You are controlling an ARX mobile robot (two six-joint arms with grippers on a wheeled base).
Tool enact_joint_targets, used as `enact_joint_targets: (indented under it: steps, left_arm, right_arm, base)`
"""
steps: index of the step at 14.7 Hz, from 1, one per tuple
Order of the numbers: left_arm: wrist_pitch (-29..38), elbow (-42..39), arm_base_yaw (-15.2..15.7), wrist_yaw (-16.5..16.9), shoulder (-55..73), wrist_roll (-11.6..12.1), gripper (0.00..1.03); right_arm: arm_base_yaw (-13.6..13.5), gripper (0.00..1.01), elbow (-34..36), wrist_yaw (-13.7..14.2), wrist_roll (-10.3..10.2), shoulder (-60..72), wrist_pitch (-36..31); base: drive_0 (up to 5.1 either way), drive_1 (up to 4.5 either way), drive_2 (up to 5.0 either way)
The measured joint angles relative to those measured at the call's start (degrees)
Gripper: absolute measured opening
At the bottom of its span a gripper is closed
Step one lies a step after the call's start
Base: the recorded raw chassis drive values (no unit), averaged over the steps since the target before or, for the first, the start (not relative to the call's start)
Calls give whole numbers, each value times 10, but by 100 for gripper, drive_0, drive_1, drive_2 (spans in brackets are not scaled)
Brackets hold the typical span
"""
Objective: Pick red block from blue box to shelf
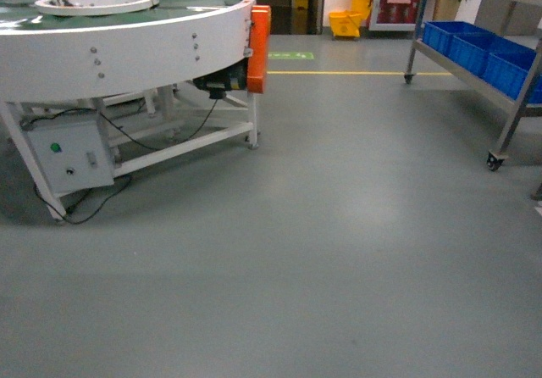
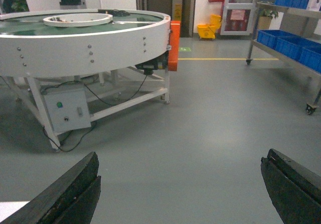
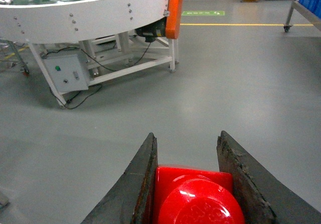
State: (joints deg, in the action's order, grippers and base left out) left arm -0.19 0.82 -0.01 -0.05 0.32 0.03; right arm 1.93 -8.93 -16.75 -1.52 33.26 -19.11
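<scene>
Right end effector (image 3: 188, 176) is clamped on the red block (image 3: 193, 196), its two dark fingers (image 3: 138, 184) pressed against the block's sides, with the round stud facing the wrist camera and the grey floor (image 3: 225, 83) spread out beyond. Left end effector (image 2: 180, 186) is spread wide with nothing between its fingers, above the same floor. Neither arm shows in the head view. To the left stands a large round white conveyor (image 1: 127, 39) on a white frame, with an orange panel (image 1: 259, 47) at its edge and a grey control box (image 1: 68, 153) below it. At the far right stands the shelf (image 1: 508, 115), a steel rack on castors carrying dark blue crates (image 1: 474, 47). A yellow mop bucket (image 1: 349, 20) sits far back by a doorway, though it is small and soft in the frame.
</scene>
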Motion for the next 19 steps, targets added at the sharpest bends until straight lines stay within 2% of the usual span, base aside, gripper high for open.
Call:
enact_joint_targets:
  steps: [4, 19]
  left_arm:
    - [0, 0, 0, 0, 0, 0, 98]
    - [0, 0, 0, 0, 0, 0, 98]
  right_arm:
    - [0, 30, 0, 0, 0, 0, 1]
    - [0, 30, 0, 0, 0, 0, 1]
  base:
    - [-117, 167, -401]
    - [6, 288, -277]
